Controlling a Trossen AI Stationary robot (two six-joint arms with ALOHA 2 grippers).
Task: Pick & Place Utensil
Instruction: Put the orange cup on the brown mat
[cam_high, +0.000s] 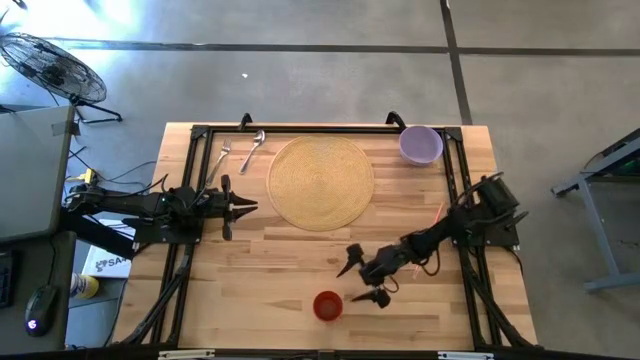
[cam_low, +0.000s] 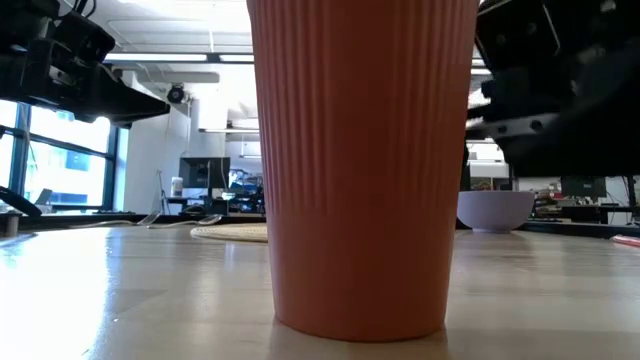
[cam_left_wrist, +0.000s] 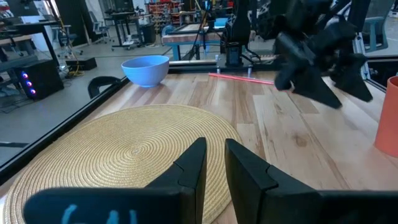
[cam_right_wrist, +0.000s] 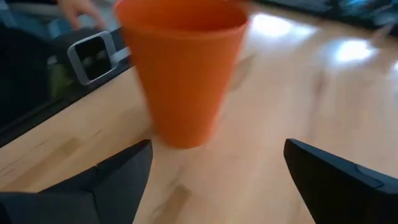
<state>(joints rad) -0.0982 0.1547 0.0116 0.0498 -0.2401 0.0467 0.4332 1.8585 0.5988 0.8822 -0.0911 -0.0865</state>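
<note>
**Table inventory: cup, grippers, mat, utensils, bowl**

Orange cup (cam_high: 327, 305): stands upright at the near edge of the table, well on the near side of the woven placemat (cam_high: 320, 182). It fills the low view as a ribbed wall.

Right gripper (cam_high: 365, 280): just beside the cup, between cup and placemat, fingers spread wide and holding nothing. The right wrist view shows the cup upright between and beyond the two finger tips, untouched.

Left gripper (cam_high: 243, 207): just off the placemat's left edge, aimed at it, fingers nearly together with a narrow gap, nothing between them.

Placemat: round, woven, centred on the far half of the table.

Fork (cam_high: 222, 156) and spoon (cam_high: 254, 148): lying side by side on the wood at the placemat's far left, both untouched, apart from either gripper.

Purple bowl (cam_high: 421, 144): at the placemat's far right, near the table corner.

Red straw-like stick (cam_left_wrist: 239, 78): on the wood to the placemat's right.
</note>
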